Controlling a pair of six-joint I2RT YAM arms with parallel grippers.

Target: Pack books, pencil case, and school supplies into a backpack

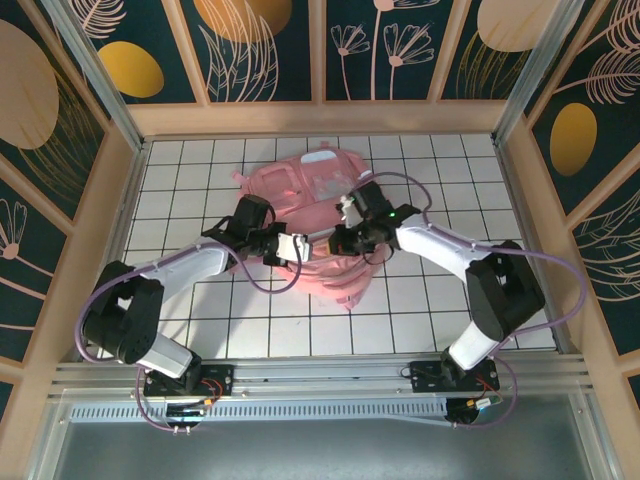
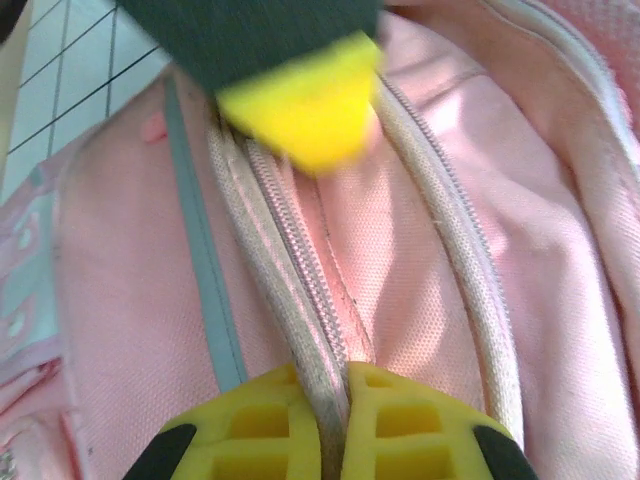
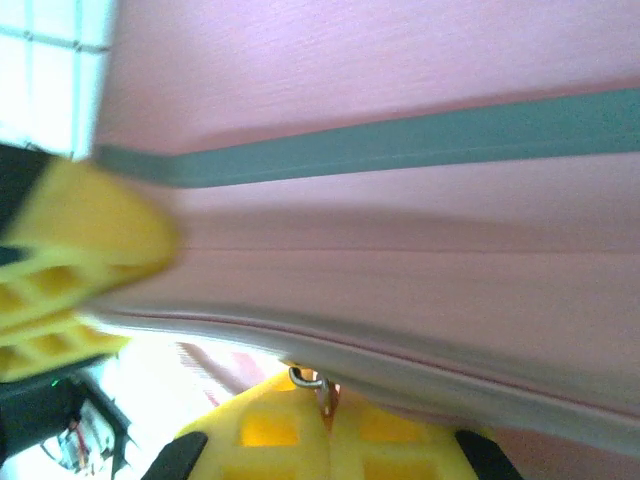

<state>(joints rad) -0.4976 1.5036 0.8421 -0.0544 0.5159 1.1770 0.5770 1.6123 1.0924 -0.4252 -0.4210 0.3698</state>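
Note:
The pink backpack (image 1: 310, 190) lies in the middle of the table with both arms meeting over its near side. My left gripper (image 1: 298, 246) (image 2: 335, 378) is shut on the pale piping beside the backpack's zipper (image 2: 300, 250). The right gripper's yellow finger (image 2: 300, 100) hovers just beyond it. My right gripper (image 1: 342, 240) (image 3: 325, 390) is shut on a small metal zipper pull (image 3: 308, 378) at the edge of the pink fabric (image 3: 380, 90). The left gripper's yellow finger (image 3: 60, 260) is at the left of the right wrist view. The books, pencil case and school supplies are out of view.
A white gridded table (image 1: 200, 170) surrounds the backpack, closed in by wooden walls (image 1: 320, 118) at the back and sides. A teal strip (image 3: 400, 140) and a teal trim (image 2: 200, 230) run along the backpack's fabric.

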